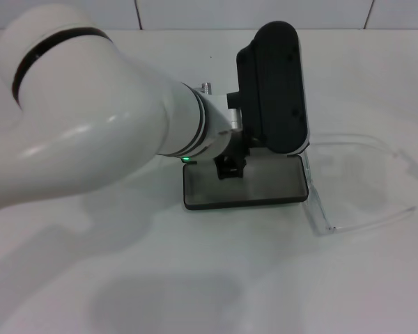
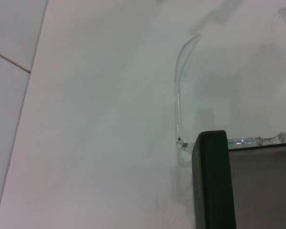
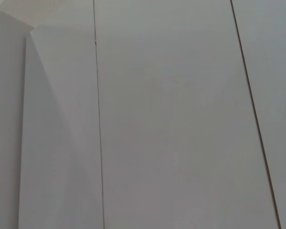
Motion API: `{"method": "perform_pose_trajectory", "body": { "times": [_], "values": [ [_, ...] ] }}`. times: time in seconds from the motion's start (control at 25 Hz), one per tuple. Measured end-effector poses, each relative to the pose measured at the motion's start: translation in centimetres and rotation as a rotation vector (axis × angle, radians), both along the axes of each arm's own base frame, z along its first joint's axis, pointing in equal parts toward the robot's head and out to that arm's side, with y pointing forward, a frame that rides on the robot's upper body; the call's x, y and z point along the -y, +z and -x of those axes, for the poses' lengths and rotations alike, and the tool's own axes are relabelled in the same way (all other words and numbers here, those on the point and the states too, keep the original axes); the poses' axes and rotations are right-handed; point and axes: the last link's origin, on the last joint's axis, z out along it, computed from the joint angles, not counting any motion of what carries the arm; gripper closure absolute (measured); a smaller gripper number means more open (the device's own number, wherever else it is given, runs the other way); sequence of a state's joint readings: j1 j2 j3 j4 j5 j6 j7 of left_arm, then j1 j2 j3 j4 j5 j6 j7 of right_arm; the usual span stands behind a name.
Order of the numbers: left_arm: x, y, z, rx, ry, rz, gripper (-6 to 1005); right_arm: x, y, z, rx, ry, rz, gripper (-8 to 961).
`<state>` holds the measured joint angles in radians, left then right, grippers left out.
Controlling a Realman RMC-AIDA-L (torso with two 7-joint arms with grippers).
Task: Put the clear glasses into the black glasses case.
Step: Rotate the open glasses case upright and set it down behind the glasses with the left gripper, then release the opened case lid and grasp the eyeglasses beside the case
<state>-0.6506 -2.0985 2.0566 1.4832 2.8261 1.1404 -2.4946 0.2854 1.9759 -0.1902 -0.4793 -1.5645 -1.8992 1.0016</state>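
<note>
You have bare white table [image 1: 216,278] nearest you, open along the front. One flat black rectangular glasses case [image 1: 245,182] lies ahead, open, grey lining up, its lid raised at the back. Your left gripper [image 1: 230,167] sits at the raised lid, near the middle of the case's back edge; whether its fingers are parted or closed you cannot tell. One pair of clear plastic wraparound glasses [image 1: 355,181] lies outside, seemingly touching the case's right edge. The right arm is unseen.
</note>
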Motion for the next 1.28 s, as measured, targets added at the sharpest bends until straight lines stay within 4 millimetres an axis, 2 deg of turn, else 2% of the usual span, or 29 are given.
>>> {"method": "perform_pose_trajectory", "body": {
  "times": [0.32, 0.92, 0.96, 1.04, 1.28],
  "values": [
    [0.0, -0.6, 0.6, -0.019, -0.008, 0.009, 676, 0.1, 0.0, 0.0, 0.001, -0.002, 0.000, 101],
    [0.6, -1.3, 0.2, -0.009, -0.047, 0.030, 635, 0.3, 0.0, -0.2, 0.003, -0.006, -0.002, 102],
    [0.6, -1.3, 0.2, -0.008, -0.048, 0.030, 607, 0.3, 0.0, -0.2, 0.004, -0.006, -0.002, 102],
    [0.6, -1.3, 0.0, -0.005, -0.051, 0.030, 552, 0.4, 0.0, -0.2, 0.006, -0.006, -0.005, 102],
    [1.0, -0.5, -1.2, 0.014, -0.072, 0.027, 544, 0.2, -0.2, -0.4, 0.018, -0.019, 0.000, 102]
  ]
}}
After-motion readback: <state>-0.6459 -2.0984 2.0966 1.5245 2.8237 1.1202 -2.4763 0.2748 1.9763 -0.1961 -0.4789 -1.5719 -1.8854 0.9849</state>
